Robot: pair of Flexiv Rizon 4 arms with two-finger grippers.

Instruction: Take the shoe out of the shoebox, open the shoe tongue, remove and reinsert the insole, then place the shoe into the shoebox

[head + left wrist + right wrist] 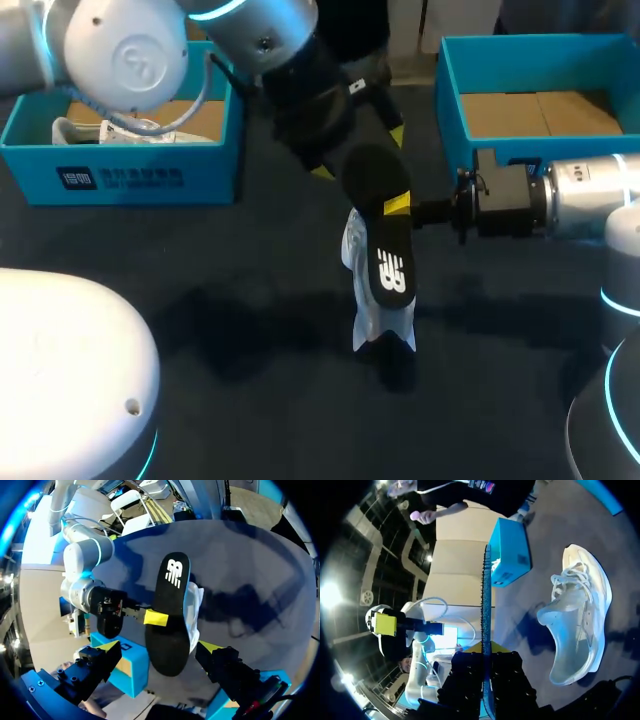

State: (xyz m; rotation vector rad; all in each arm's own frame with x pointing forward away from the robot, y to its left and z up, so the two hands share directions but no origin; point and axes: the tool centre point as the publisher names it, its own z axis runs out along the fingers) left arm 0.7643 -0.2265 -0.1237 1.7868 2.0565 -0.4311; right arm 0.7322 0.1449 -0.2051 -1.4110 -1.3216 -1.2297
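Observation:
A black insole [385, 230] hangs over the middle of the table, and my right gripper [397, 205] is shut on its edge, coming in from the right. In the right wrist view the insole [486, 595] stands edge-on between the shut fingers of the right gripper [486, 650]. The white shoe [372, 310] [580, 615] lies on the dark table below the insole, and also shows beside the right gripper. My left gripper [159, 647] is open, its fingers on either side of the insole's [167, 615] rounded end without touching it. The shoe [194, 605] shows behind the insole.
A blue shoebox [120, 175] at the back left holds another white shoe [100, 128]. A second blue shoebox [450, 90] at the back right shows only its cardboard floor. My left arm [290, 70] crosses over the table's back middle.

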